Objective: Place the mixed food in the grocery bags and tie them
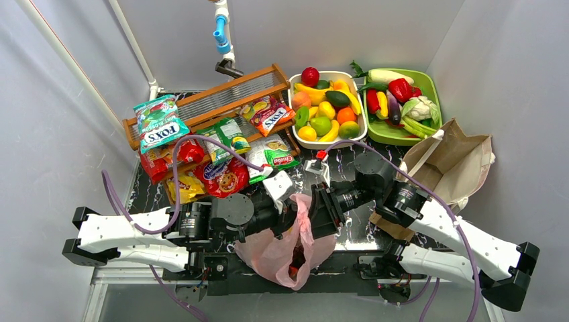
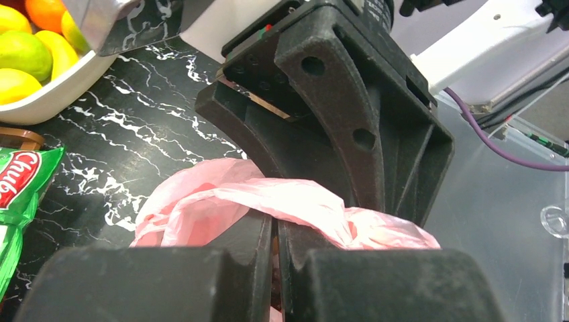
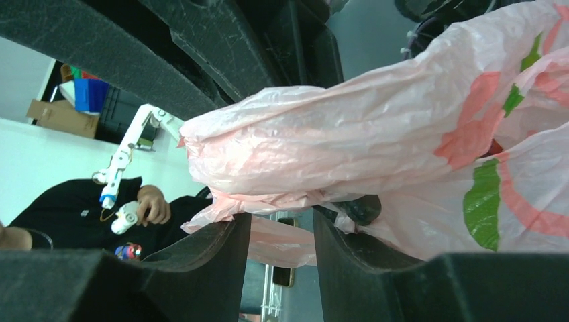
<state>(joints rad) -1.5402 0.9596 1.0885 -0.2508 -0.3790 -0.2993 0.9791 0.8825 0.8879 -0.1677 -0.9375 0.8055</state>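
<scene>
Tying is the step in hand: the pink bag sags at the counter edge nearest your arms. Your left claw is pressed together on its twisted handle; your right claw stands spread, plastic draped across it. Next, probably: regrip the loose plastic and cross it over.

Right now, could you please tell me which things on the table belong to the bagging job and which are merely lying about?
Job: pink bag, pinched in the left hand.
Lying about: brown paper bag; snack packets; toy fruits; toy vegetables; white basket; green tray; wooden rack.
</scene>
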